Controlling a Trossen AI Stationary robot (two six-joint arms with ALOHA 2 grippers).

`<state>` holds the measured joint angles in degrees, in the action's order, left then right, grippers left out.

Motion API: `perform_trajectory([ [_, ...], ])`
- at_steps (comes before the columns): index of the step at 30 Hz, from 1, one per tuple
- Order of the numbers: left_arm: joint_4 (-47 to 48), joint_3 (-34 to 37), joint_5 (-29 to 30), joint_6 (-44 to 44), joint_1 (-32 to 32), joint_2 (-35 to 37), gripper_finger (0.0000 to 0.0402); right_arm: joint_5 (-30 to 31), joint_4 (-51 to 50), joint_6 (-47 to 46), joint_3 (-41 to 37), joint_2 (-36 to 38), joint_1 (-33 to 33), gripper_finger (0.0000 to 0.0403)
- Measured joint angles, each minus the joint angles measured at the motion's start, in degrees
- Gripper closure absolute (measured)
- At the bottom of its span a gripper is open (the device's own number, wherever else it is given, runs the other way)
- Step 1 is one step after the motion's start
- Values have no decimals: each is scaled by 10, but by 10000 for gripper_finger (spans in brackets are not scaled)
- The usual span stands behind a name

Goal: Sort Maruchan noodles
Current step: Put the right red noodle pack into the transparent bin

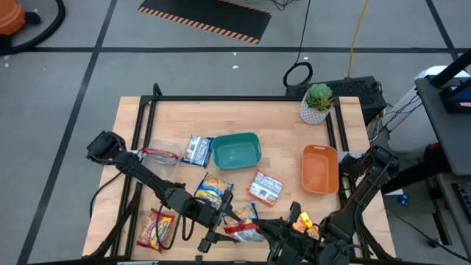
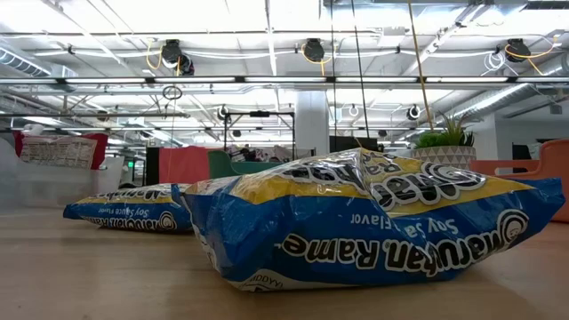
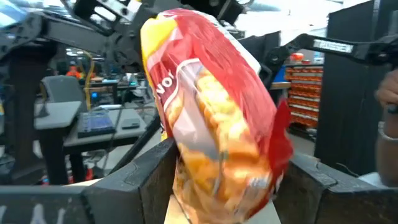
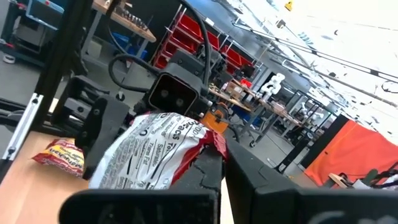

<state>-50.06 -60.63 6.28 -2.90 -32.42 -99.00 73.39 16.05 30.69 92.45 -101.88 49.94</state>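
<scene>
Both grippers meet at the desk's front edge: the left gripper (image 1: 221, 234) is part open around, and the right gripper (image 1: 274, 234) clamps, the same red packet (image 1: 243, 231) (silver back), lifted off the desk (image 1: 280, 125)

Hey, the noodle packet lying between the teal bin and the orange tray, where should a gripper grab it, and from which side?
Probably from straight above, pinching across the narrower width of the packet. It lies flat and alone on the table, clear of the teal bin and the orange tray. The left gripper is busy, part open around a red packet.
</scene>
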Motion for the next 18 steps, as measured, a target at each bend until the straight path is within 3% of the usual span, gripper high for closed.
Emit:
perform_trajectory([
  [5, 6, 0, 40, 0, 0, 0, 217, 2, -1, -2, -8, 1, -4, 403],
  [10, 7, 0, 43, -3, 0, 0, 270, 4, 0, -1, -8, 1, -4, 403],
  [18, 21, 0, 44, -21, 0, 2, 274, 22, 1, 0, -8, 1, 15, 394],
])
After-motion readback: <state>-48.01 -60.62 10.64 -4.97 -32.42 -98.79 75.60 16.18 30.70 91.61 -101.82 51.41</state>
